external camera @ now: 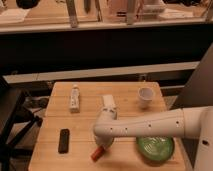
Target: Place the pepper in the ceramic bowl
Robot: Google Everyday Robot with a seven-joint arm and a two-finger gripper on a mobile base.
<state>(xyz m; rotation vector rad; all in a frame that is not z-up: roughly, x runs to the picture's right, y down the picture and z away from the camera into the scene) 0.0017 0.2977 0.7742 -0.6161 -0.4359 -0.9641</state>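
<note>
Arm: white, stretched from the right across the wooden table (92,95), wrist bent down near the front edge | Hidden: gripper (102,147) tucked under the wrist, cannot tell its hold | Pepper (97,154) pokes out right below the gripper, on the table, left of the ceramic bowl (156,148), apart from it.

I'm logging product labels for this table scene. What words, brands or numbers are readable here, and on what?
Nothing here is legible.
Small bottle: darker patches, too blurred to read.
White object right of it: no marks show.
Pepper, ceramic bowl, white cup, black bar: no text shows.
Hand, at the pepper near the table front edge: no text shows.
</note>
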